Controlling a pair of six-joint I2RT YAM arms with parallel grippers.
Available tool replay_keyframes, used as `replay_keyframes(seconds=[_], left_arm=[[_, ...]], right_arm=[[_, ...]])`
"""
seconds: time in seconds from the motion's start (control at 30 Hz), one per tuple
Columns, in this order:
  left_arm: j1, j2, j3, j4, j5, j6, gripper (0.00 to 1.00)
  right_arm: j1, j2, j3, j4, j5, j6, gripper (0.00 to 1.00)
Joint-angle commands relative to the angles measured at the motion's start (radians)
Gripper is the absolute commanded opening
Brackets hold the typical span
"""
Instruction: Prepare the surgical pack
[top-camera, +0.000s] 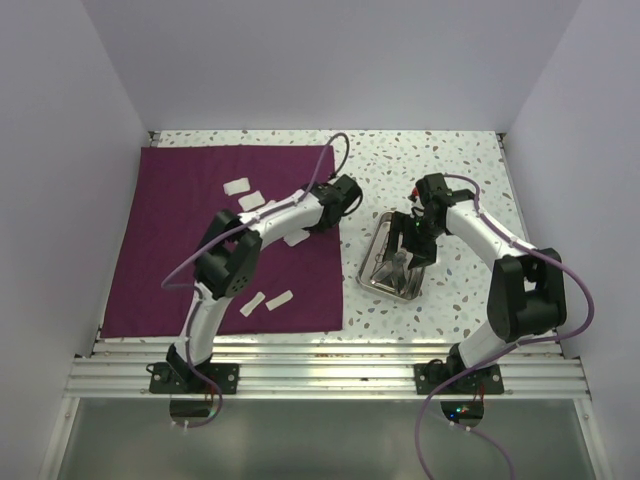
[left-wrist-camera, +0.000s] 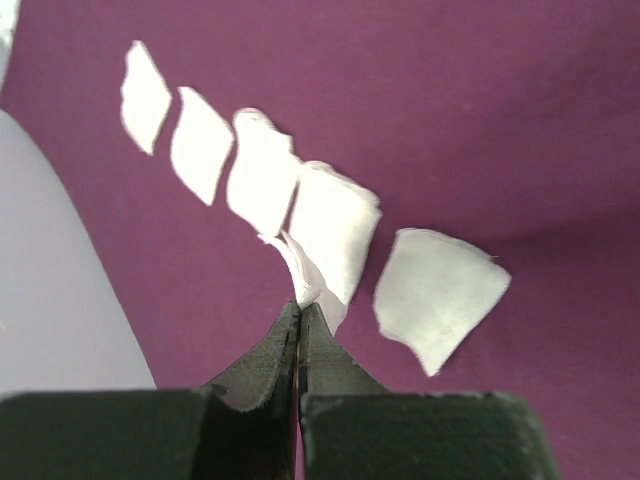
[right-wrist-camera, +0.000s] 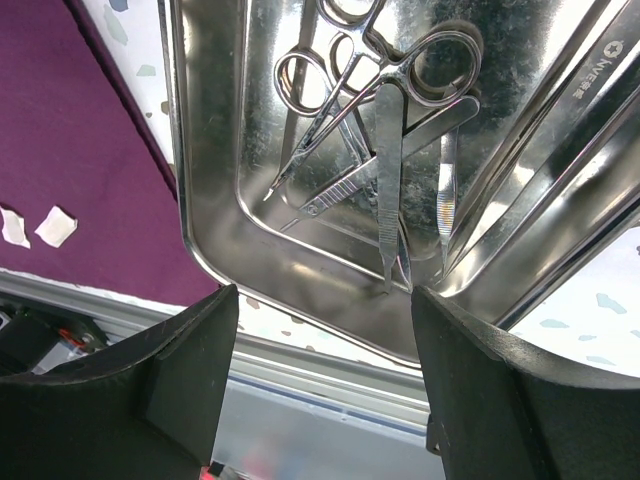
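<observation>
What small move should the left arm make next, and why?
Probably move the left end effector on a little, then down to the cloth. Its jaws are shut on the raised corner of one gauze pad, while the rest of that pad hangs clear of the maroon cloth. It is already lifted, and likely just needs setting down on the cloth.

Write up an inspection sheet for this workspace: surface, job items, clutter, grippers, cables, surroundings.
Surface: speckled table, with the maroon cloth spread flat on its left part.
Job's things: steel tray on bare table right of the cloth, holding scissors and tweezers; gauze pads lie loose on the cloth.
Clutter: nothing seen.
Grippers: left gripper shut on the corner of one pad; right gripper open, above the tray.
Cables: purple cables loop off both arms.
Surroundings: pale walls on three sides; metal rail at the near edge.
</observation>
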Motion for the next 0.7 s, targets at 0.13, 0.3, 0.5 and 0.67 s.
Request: replay_keyframes(seconds=[0.13,0.3,0.5,0.67], left_arm=[[-0.008,0.052,0.003,0.024,0.059,0.011,0.00],[-0.015,0.062,-0.006,0.027,0.088,0.011,0.00],[-0.034,0.069,0.005,0.027,0.120,0.013,0.00],[-0.044,0.075,-0.003,0.024,0.139,0.010,0.00]], right_arm=[[-0.003,-0.001,0.025,-0.006,-0.011,-0.014,0.74],[-0.003,0.008,0.032,0.001,-0.016,-0.013,0.74],[-0.003,0.011,0.033,-0.001,-0.014,-0.013,0.74],[-0.003,0.011,0.028,0.004,-0.016,-0.011,0.74]])
